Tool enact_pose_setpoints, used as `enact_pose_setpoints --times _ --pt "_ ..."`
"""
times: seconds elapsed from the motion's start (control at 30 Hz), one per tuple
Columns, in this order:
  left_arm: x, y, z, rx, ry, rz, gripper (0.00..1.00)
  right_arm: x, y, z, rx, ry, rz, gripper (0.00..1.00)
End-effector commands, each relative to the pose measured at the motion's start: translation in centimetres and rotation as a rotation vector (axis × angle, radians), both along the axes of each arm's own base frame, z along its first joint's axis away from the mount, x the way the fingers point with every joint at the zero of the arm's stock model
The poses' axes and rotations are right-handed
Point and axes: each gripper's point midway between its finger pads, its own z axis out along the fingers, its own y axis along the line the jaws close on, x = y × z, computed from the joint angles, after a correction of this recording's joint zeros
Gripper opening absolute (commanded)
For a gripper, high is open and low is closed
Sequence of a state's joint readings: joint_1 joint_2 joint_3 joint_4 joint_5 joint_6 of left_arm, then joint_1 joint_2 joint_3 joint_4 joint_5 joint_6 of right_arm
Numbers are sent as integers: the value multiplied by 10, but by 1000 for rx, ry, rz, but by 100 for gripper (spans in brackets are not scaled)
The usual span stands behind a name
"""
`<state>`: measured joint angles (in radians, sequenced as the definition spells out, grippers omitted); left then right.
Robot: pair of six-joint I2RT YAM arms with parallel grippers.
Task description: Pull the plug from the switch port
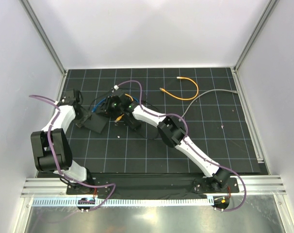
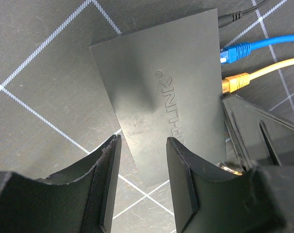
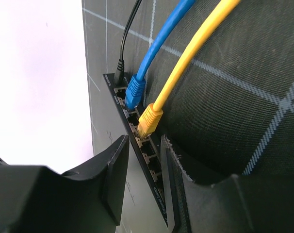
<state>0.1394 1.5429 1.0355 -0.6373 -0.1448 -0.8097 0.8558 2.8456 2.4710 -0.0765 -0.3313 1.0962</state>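
- The left gripper (image 2: 143,141) hangs low over the near end of the switch (image 2: 161,87). Its jaws are partly apart, with a corner of the box's lid in the gap. I cannot tell whether either finger touches the lid.
- The switch lies flat on the black gridded mat (image 1: 210,145), left of the middle, with its lettered lid up and its row of sockets along the side facing the right arm.
- The right gripper (image 3: 143,141) comes in at that socket side. Its jaws are parted a little, one finger on each side of the port strip, and they grip nothing.
- Just past its fingertips a yellow plug (image 3: 149,122) sits seated in a socket, its yellow cable running away over the mat.
- Next along the row a blue plug (image 3: 134,92) is also seated, and beyond that a black cord (image 3: 127,34) enters the end of the box.
- Farther back on the mat, well apart from the switch, lie a loose orange cable (image 1: 193,92) in a curl and a gray cable (image 1: 210,94) trailing to the right edge.
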Motion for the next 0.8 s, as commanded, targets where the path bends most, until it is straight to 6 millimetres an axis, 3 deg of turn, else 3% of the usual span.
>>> enact_pose_setpoints --times 0.0,0.13,0.4,0.57,0.77 --pt "7 0 -2 -1 -33 15 46 3 7 6 27 1 -24 39" --pt "4 -1 -8 -8 -28 27 45 4 10 -6 48 41 -41 38" --pt "2 0 -9 3 -11 10 43 2 14 -5 80 72 -40 35" --pt "3 -1 -10 -2 -7 0 42 3 13 -17 81 104 -54 28" --pt "16 -2 10 10 -68 -34 41 2 14 -23 80 112 -59 12"
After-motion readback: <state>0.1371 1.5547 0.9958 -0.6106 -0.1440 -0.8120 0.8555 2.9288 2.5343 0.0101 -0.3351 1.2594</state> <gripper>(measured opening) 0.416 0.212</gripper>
